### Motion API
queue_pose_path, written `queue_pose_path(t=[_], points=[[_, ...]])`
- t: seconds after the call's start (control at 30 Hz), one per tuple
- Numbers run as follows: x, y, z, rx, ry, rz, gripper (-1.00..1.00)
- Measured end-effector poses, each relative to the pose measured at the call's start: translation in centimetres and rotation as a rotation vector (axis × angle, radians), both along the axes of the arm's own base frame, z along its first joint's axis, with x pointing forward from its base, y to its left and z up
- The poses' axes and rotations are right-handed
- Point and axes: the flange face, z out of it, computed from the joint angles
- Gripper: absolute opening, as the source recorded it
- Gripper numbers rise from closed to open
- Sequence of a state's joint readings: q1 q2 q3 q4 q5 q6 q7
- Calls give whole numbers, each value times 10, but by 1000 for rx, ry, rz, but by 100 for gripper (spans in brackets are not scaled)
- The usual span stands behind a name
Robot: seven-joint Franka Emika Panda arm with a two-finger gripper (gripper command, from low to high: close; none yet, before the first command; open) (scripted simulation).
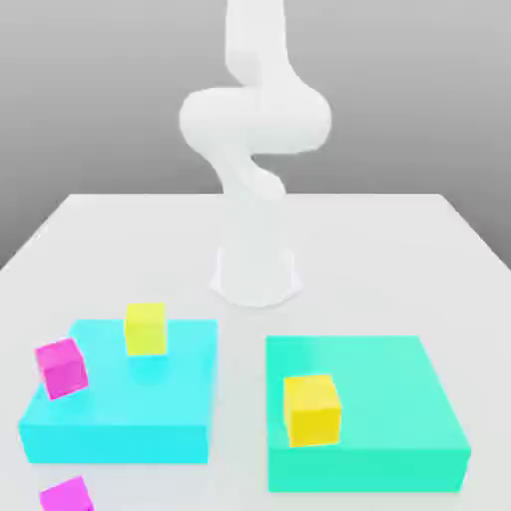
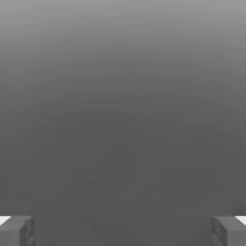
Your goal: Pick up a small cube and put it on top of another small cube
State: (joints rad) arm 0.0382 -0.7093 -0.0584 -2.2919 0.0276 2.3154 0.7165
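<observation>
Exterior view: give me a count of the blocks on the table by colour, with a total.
Magenta cubes: 2
Yellow cubes: 2
Cyan slab: 1
Teal slab: 1
Total: 6

The arm (image 1: 255, 120) runs off the exterior view's top edge, its hand out of frame. The lower magenta cube (image 1: 67, 495) is cut by the bottom edge. The gripper (image 2: 123, 230) fingertips (image 2: 17, 230) are cropped at the hand view's corners.
</observation>
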Motion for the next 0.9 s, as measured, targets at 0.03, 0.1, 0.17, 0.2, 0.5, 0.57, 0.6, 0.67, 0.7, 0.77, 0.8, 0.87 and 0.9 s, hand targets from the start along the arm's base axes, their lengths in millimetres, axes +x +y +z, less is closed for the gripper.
queue_pose_path(t=[0.03, 0.1, 0.17, 0.2, 0.5, 0.57, 0.6, 0.67, 0.7, 0.77, 0.8, 0.87, 0.9], points=[[14, -6, -13, 3, 27, 23, 0], [38, -17, -39, 7, 77, 65, 0], [60, -28, -66, 11, 124, 104, 0], [71, -33, -80, 12, 147, 122, 0], [138, -77, -220, -3, 334, 264, 0], [147, -88, -252, -13, 372, 288, 0], [150, -94, -268, -19, 391, 300, 0], [155, -105, -300, -34, 430, 322, 0], [156, -110, -316, -43, 449, 335, 0], [158, -121, -347, -63, 486, 361, 0], [158, -126, -362, -75, 505, 373, 0], [157, -137, -391, -100, 543, 398, 0], [155, -143, -405, -114, 562, 409, 0]])
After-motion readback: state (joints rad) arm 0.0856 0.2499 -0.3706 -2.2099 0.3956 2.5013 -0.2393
